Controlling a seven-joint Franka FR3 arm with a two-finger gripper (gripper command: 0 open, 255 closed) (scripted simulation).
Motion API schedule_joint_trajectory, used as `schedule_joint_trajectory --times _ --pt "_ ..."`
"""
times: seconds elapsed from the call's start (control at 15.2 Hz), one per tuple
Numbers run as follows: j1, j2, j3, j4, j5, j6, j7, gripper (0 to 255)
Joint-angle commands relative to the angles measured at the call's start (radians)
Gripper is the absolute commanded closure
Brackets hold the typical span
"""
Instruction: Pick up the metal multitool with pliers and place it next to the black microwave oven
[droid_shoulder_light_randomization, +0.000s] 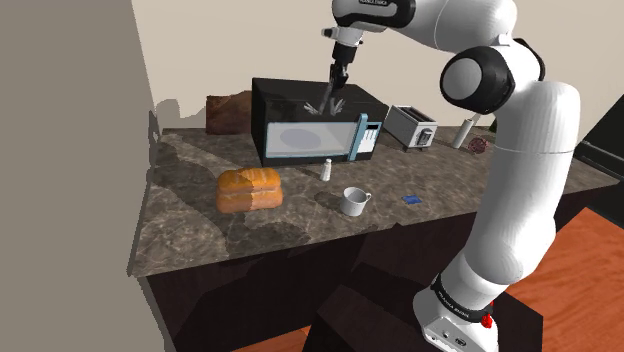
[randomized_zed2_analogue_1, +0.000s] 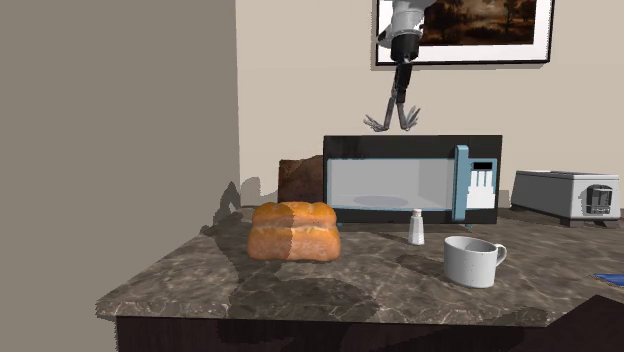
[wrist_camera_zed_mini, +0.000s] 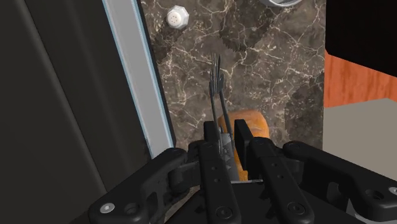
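The metal multitool (droid_shoulder_light_randomization: 329, 104) hangs in the air with its plier arms spread, just above the top of the black microwave oven (droid_shoulder_light_randomization: 300, 102). My gripper (droid_shoulder_light_randomization: 340, 76) is shut on its upper end. From the second exterior view the multitool (randomized_zed2_analogue_1: 393, 118) dangles under the gripper (randomized_zed2_analogue_1: 402, 82), over the microwave (randomized_zed2_analogue_1: 410, 148), slightly left of its middle. In the wrist view the thin grey tool (wrist_camera_zed_mini: 215, 89) runs out from between my gripper (wrist_camera_zed_mini: 226, 135), past the microwave's pale door edge (wrist_camera_zed_mini: 137, 83), with the counter (wrist_camera_zed_mini: 267, 70) far below.
On the dark marble counter (droid_shoulder_light_randomization: 190, 235) in front of the microwave lie a bread loaf (droid_shoulder_light_randomization: 250, 190), a small white shaker (droid_shoulder_light_randomization: 326, 169) and a white mug (droid_shoulder_light_randomization: 355, 200). A toaster (droid_shoulder_light_randomization: 413, 126) stands to the shoulder view's right of the microwave. A beige wall (droid_shoulder_light_randomization: 70, 120) bounds the counter's left.
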Motion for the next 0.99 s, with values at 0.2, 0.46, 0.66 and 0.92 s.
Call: schedule_joint_trajectory --times 0.2,0.46,0.66,0.92 --pt "0.004 -0.013 0.0 -0.088 -0.001 0.076 -0.004 255" --pt "0.007 -0.018 0.001 -0.149 -0.001 0.132 -0.006 255" --pt "0.008 -0.018 0.001 -0.19 0.0 0.172 -0.009 255" --pt "0.009 -0.015 0.002 -0.239 0.001 0.224 -0.012 255"
